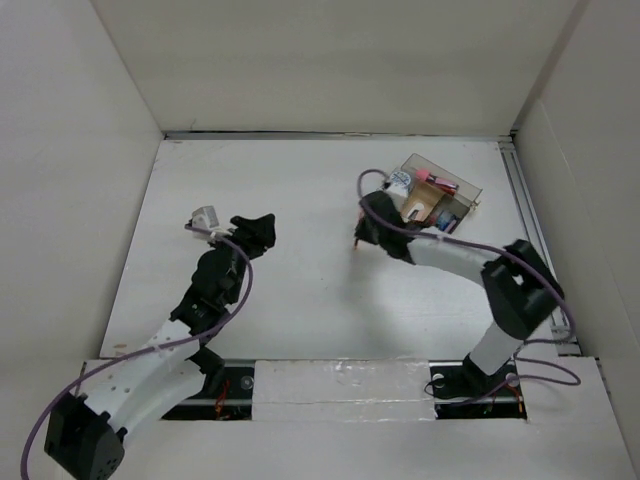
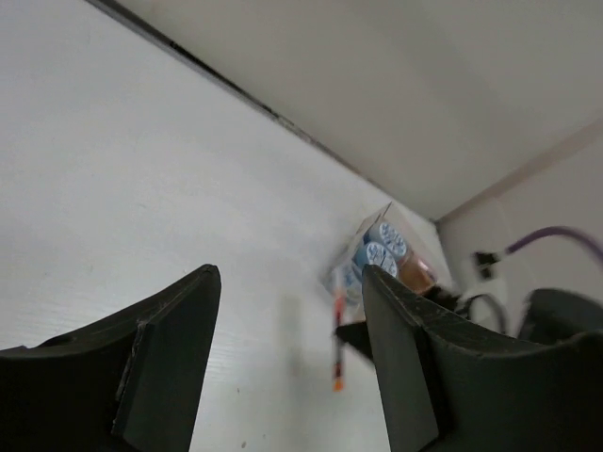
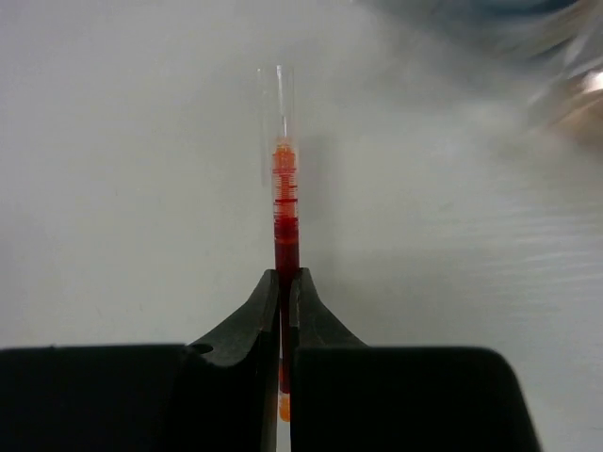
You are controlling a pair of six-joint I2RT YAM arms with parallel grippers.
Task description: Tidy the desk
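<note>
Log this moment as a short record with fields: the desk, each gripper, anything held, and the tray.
desk: white tabletop, pale panels around it
left gripper: open, holding nothing
right gripper: shut on the red pen
pen detail: clear cap, pinched near one end, pointing away from the gripper
tray: clear plastic, far right of the desk, several small items inside

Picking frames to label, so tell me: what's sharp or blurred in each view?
Right wrist: red pen crisp in the right gripper, clear tray behind it smeared. Left wrist: near fingers soft, tray slightly blurred. Top external: sharp overall, evenly lit.
</note>
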